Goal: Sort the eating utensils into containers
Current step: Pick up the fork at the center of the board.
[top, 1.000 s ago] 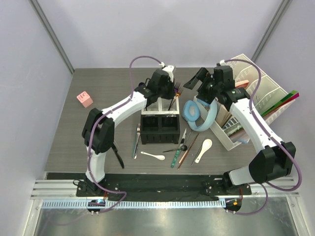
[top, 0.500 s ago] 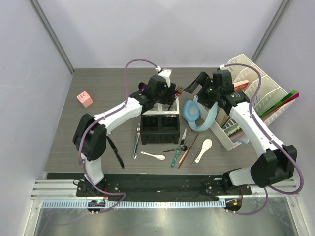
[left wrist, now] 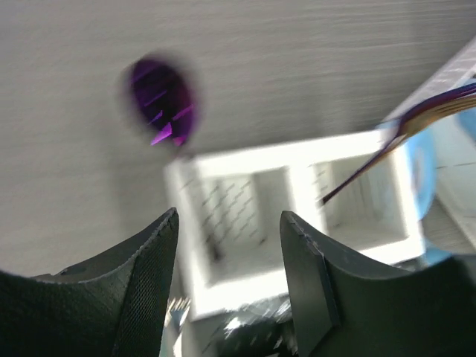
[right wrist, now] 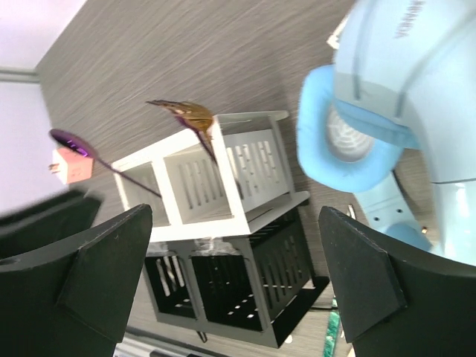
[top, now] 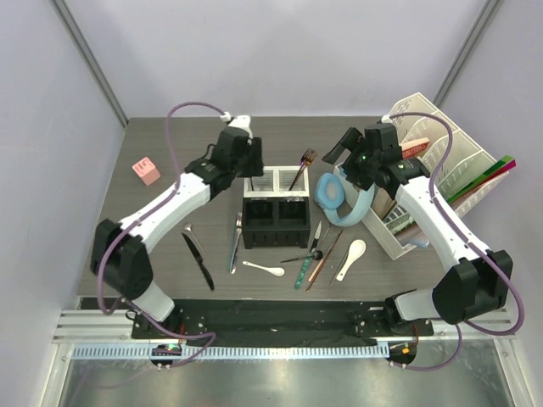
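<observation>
The containers (top: 276, 208) are a black caddy whose two far compartments are rimmed in white (right wrist: 216, 186). A copper fork (top: 301, 165) leans in the right white compartment. A purple spoon (right wrist: 71, 139) leans out of the left one, and its bowl (left wrist: 160, 100) looks blurred in the left wrist view. My left gripper (top: 240, 161) hovers open and empty just left of the caddy's far edge. My right gripper (top: 339, 146) hangs open and empty to the caddy's right. Loose utensils lie in front: a black knife (top: 197, 260), white soup spoons (top: 265, 269) (top: 350, 259), chopsticks (top: 327, 257) and a green-patterned piece (top: 303, 270).
A light blue headset (top: 344, 199) lies between the caddy and the big white slotted rack (top: 433, 186) at the right. A small pink block (top: 146, 171) sits at the far left. A slim metallic utensil (top: 235, 242) lies against the caddy's left side.
My left gripper has opened, let go of the copper fork over the right white compartment and drawn back to the left. The right gripper has barely shifted.
</observation>
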`<state>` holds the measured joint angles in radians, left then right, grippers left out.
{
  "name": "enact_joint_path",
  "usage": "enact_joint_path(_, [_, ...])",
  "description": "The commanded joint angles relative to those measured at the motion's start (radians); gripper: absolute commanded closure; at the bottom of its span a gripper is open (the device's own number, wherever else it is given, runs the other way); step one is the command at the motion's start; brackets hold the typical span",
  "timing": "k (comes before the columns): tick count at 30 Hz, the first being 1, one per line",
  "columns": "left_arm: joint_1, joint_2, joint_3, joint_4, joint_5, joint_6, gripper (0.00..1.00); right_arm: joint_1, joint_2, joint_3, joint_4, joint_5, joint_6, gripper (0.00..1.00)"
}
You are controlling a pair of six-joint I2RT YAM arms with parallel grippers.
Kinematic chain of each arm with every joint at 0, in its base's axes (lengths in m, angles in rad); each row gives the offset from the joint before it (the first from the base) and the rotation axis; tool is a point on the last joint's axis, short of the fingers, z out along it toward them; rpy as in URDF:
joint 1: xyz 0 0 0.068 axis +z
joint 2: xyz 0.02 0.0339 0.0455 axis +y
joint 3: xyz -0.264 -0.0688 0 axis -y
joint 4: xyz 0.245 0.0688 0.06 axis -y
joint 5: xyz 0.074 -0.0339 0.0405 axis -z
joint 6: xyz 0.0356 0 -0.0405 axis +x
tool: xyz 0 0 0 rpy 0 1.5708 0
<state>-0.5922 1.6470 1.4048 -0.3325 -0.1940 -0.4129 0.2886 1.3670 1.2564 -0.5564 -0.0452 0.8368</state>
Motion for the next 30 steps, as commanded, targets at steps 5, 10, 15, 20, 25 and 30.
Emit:
enact_joint_path(5, [0.112, -0.271, -0.291, -0.132, -0.058, -0.121, 0.44, 0.007, -0.020, -0.025, -0.011, 0.070, 0.008, 0.00])
enact_joint_path(10, [0.120, -0.282, -0.372, -0.149, 0.013, -0.124, 0.48, 0.009, -0.026, -0.058, 0.041, 0.059, 0.012, 0.00])
enact_joint_path(15, [0.129, -0.227, -0.428, -0.157, 0.054, -0.156, 0.50, 0.004, -0.017, -0.066, 0.050, 0.059, 0.005, 0.00])
enact_joint_path(20, [0.138, -0.191, -0.486, -0.151, 0.106, -0.188, 0.51, 0.001, 0.014, -0.055, 0.049, -0.002, -0.002, 0.00])
enact_joint_path(25, [0.143, -0.164, -0.504, -0.160, 0.154, -0.193, 0.52, -0.009, 0.004, -0.054, 0.042, -0.001, -0.022, 0.00])
enact_joint_path(30, [0.144, -0.122, -0.503, -0.168, 0.180, -0.168, 0.58, -0.017, -0.005, -0.063, 0.044, -0.001, -0.028, 0.00])
